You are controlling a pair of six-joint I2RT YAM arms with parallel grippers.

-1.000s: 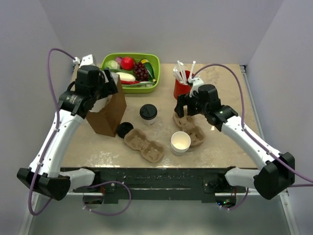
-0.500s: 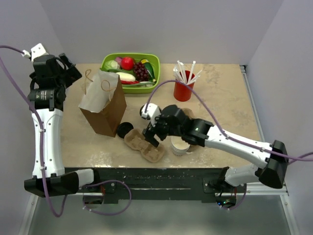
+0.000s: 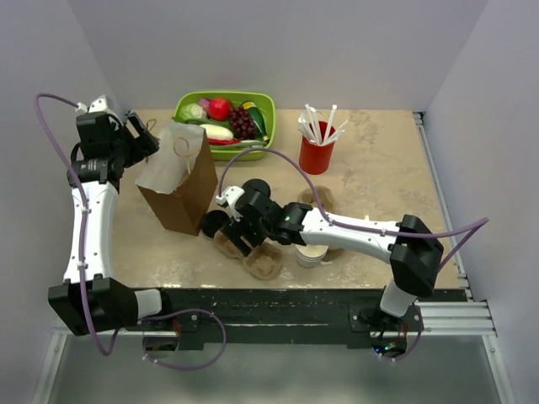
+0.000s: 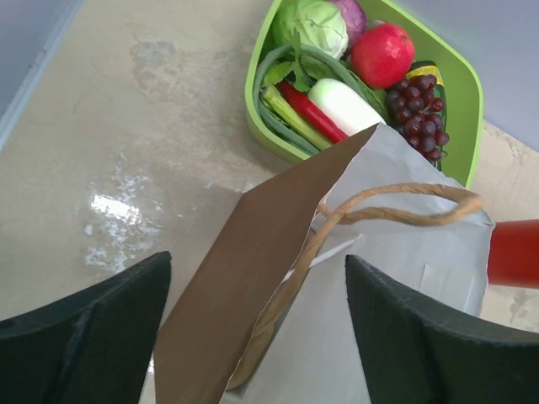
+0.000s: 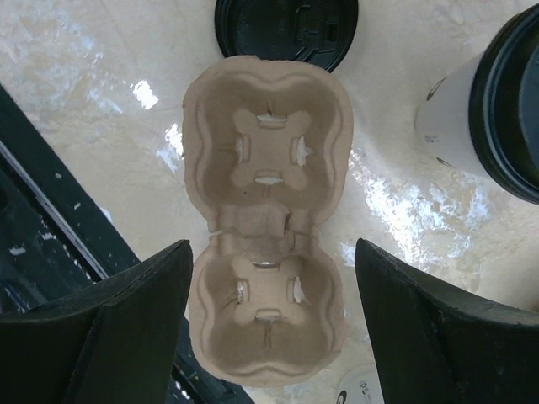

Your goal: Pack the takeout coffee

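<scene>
Your right claw (image 5: 271,278) hangs spread wide and empty over the tan pulp two-pocket carrier (image 5: 265,168). The white paper cup with black plastic lid (image 5: 493,93) stands just ahead and to its right, so this is the nearer arm. Your left claw (image 4: 257,269), also spread, hovers over the brown paper bag (image 4: 244,227).

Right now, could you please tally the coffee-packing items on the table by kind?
Pulp carriers: 2
Lidded coffee cup: 1
Loose black lid: 1
Lidless cup stack: 1
Paper bag: 1
Total: 6
</scene>
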